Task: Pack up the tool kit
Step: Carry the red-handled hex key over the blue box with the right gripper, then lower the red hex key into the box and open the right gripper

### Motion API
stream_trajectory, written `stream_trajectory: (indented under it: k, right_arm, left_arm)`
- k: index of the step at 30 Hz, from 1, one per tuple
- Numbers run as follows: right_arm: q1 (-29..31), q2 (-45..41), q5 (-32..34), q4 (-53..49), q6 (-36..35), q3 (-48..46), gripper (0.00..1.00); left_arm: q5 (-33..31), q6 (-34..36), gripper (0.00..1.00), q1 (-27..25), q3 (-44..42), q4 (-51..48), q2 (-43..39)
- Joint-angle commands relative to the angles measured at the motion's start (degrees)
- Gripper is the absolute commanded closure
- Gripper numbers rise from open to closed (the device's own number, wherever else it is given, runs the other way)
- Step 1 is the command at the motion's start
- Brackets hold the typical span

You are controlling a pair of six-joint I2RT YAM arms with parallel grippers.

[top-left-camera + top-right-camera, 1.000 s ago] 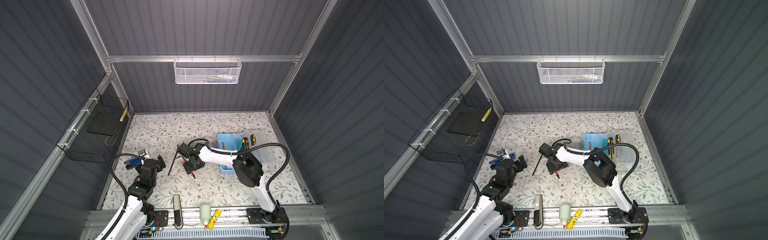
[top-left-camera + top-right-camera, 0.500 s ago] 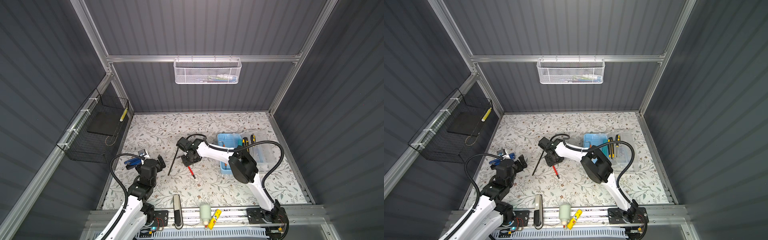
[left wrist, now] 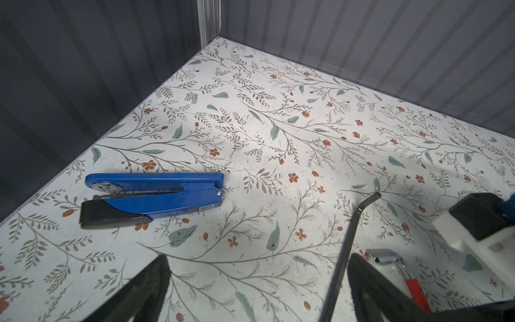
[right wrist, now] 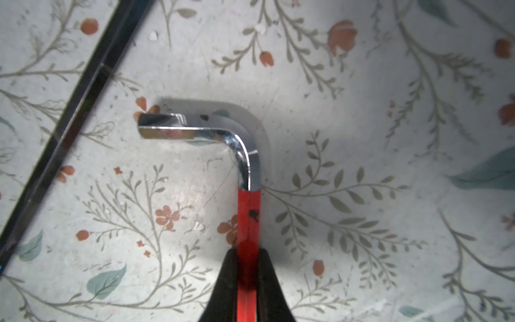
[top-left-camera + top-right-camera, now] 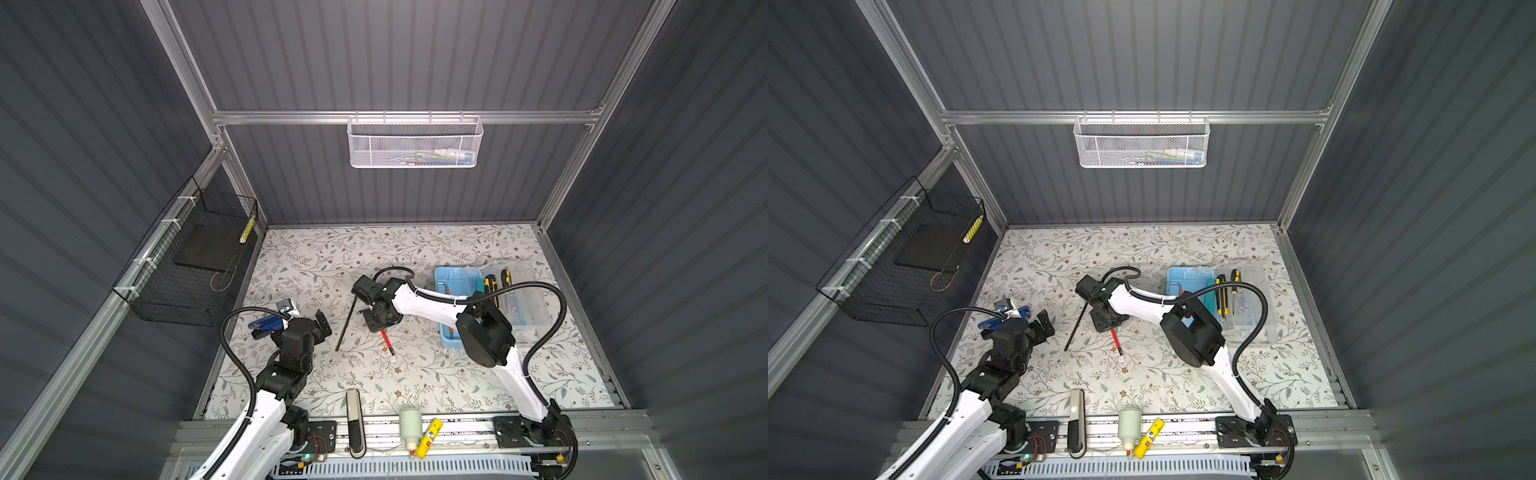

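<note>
The right claw [image 4: 248, 252] is pinched shut on the red key [image 4: 248, 212], low on the tabletop [image 4: 362, 83], presumably to carry it to the tool kit [image 5: 453, 282]. That lies open at the right, well apart. The left claw [image 3: 257, 259] gapes wide and empty. Loose items: two keys, counting the black key [image 5: 345, 322], and one blue tool [image 3: 153, 195]. Two screwdrivers [image 5: 490, 286] lie by the clear lid [image 5: 528, 303].

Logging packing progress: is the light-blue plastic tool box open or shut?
Open: the light-blue plastic tool box shows its inside; its translucent clear lid lies flat alongside.
</note>
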Motion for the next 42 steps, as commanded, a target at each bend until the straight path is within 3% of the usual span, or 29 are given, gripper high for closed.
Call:
stream_trajectory:
  k: [1, 11, 24, 33, 42]
  right_arm:
    - [-0.6, -2.1, 2.8, -2.2, 0.0, -0.6, 0.99]
    - [-5.0, -17.0, 4.7, -0.7, 0.9, -10.5, 1.0]
    - [-19.4, -38.7, 10.2, -2.4, -2.6, -27.4, 1.0]
    - [-25.4, -35.7, 10.6, -0.1, -5.3, -30.1, 1.0]
    - [-25.8, -28.4, 11.0, 1.0, -5.5, -27.0, 1.0]
  left_arm:
    - [-0.8, -0.1, 0.01, 0.4, -0.2, 0.0, 0.1]
    - [-0.8, -0.1, 0.01, 0.4, -0.2, 0.1, 0.0]
    - [-0.5, 0.1, 0.01, 0.4, -0.1, 0.3, 0.3]
    - [-0.3, 0.3, 0.01, 0.4, 0.0, 0.4, 0.7]
    - [-0.1, 0.4, 0.0, 0.4, 0.0, 0.5, 0.7]
